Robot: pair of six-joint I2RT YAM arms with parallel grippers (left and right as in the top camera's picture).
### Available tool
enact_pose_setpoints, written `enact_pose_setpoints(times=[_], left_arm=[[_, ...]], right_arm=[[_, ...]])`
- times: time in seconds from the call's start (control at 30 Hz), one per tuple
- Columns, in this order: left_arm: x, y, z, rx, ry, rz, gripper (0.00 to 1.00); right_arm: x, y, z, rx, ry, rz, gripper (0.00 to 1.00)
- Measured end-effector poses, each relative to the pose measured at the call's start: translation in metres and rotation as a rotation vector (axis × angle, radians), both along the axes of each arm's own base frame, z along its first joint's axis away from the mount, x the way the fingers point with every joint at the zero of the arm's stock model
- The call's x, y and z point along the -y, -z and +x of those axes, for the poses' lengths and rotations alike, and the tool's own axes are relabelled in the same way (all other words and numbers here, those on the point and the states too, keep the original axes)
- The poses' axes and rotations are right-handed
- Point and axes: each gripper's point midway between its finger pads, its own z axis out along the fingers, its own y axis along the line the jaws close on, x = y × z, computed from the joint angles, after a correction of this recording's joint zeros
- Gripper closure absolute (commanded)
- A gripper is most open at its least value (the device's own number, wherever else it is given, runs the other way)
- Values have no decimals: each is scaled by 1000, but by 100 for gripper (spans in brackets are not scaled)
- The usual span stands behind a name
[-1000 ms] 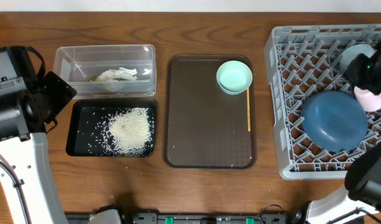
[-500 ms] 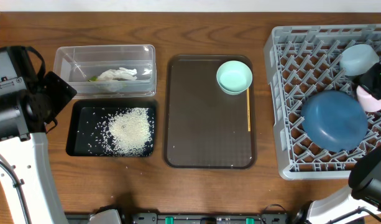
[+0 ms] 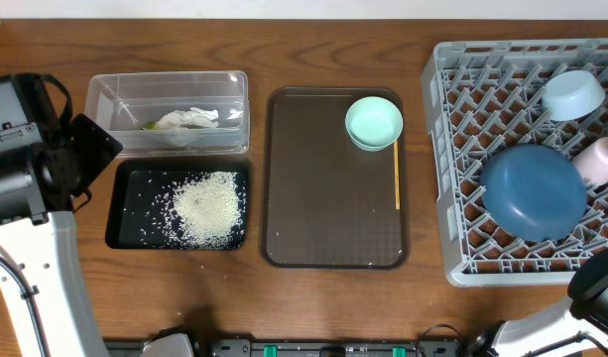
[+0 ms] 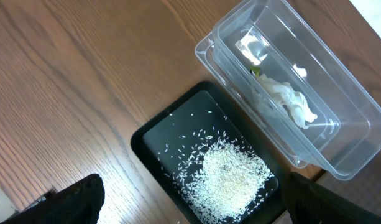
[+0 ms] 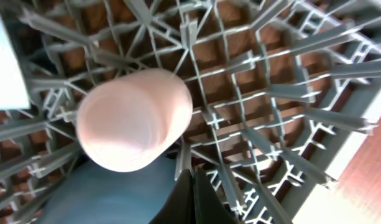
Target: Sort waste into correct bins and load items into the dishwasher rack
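Note:
The clear tub (image 3: 165, 76) holds the crumpled tissue (image 3: 189, 119) and the green-yellow wrapper (image 3: 148, 125). The black tray (image 3: 133, 198) holds the rice heap (image 3: 209, 206). The grey rack (image 3: 462, 119) holds the dark blue bowl (image 3: 534, 190), the light blue bowl (image 3: 571, 94) and the pink cup (image 3: 596, 161). The pale green bowl (image 3: 373, 122) sits on the brown tray (image 3: 323, 198). My left gripper (image 4: 199, 211) is open and empty above the black tray's rice (image 4: 230, 180). My right gripper (image 5: 191, 199) is shut and empty, just beside the pink cup (image 5: 134, 118).
A yellow chopstick (image 3: 397, 174) lies on the brown tray next to the pale green bowl. My left arm (image 3: 36, 159) hangs over the table's left side. My right arm (image 3: 596, 297) is at the lower right corner, by the rack's edge.
My right gripper has pulled back from over the rack toward the lower right, leaving the pink cup lying in the rack next to the dark blue bowl. The left arm has not moved.

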Motion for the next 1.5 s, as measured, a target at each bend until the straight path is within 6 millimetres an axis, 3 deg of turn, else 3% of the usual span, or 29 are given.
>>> enact_pose_setpoints(times=[0.13, 0.27, 0.37, 0.43, 0.53, 0.7, 0.83, 1.0, 1.13, 1.33, 1.5], left_arm=[[0, 0, 0, 0, 0, 0, 7], [0, 0, 0, 0, 0, 0, 7], [0, 0, 0, 0, 0, 0, 7], [0, 0, 0, 0, 0, 0, 7], [0, 0, 0, 0, 0, 0, 7], [0, 0, 0, 0, 0, 0, 7], [0, 0, 0, 0, 0, 0, 7], [0, 0, 0, 0, 0, 0, 7], [0, 0, 0, 0, 0, 0, 7], [0, 0, 0, 0, 0, 0, 7], [0, 0, 0, 0, 0, 0, 7]], right_arm=[[2, -26, 6, 41, -1, -11, 99], [-10, -45, 21, 119, -71, 34, 99], [-33, -57, 41, 203, -198, 102, 86], [-64, -66, 56, 275, -349, 172, 68], [-120, -85, 75, 375, -565, 263, 34], [-211, -118, 93, 468, -865, 293, 19], [-286, -127, 101, 477, -1073, 283, 2], [-368, -115, 110, 434, -1260, 219, 1], [-425, -81, 120, 345, -1314, 141, 1], [-473, -20, 132, 225, -1336, 59, 2], [-493, 29, 130, 118, -1344, 45, 21]])
